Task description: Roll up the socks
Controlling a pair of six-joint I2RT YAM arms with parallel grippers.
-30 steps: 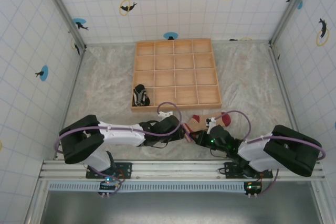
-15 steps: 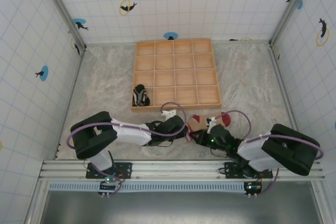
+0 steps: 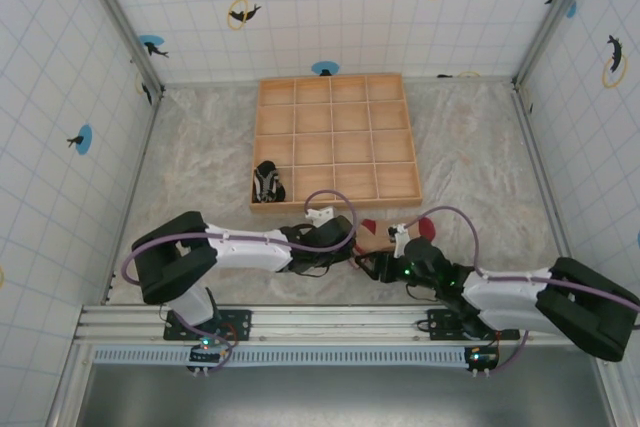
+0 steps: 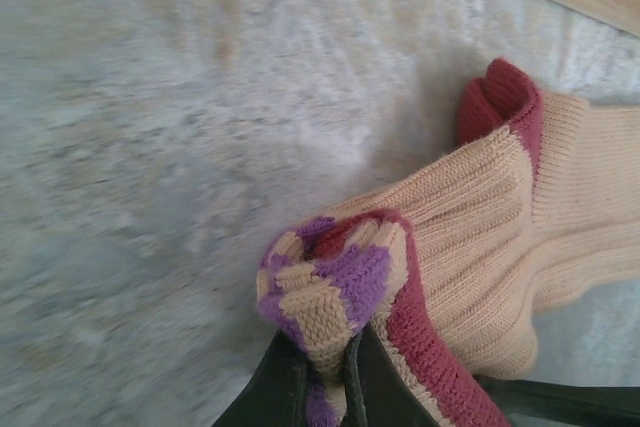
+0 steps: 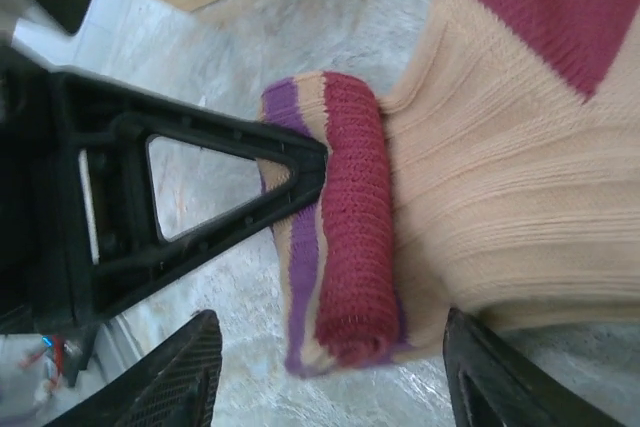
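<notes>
Seen from above, the tan ribbed knit sock with dark red toe, heel and cuff [image 3: 378,237] lies at six o'clock on the mottled grey-white table [image 3: 200,167], just in front of the shallow wooden grid tray [image 3: 336,201]. The crumpled black-and-white striped sock [image 3: 266,183] sits in the tray's eight o'clock corner. The left gripper [image 4: 345,372] pinches the tan sock's rolled, purple-striped cuff [image 5: 340,237]. The right gripper [image 5: 328,347] straddles that roll, jaws wide.

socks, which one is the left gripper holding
The tan sock with dark red heel, its cuff pinched in the left gripper; the black-and-white striped sock lies apart in the wooden tray corner.
</notes>
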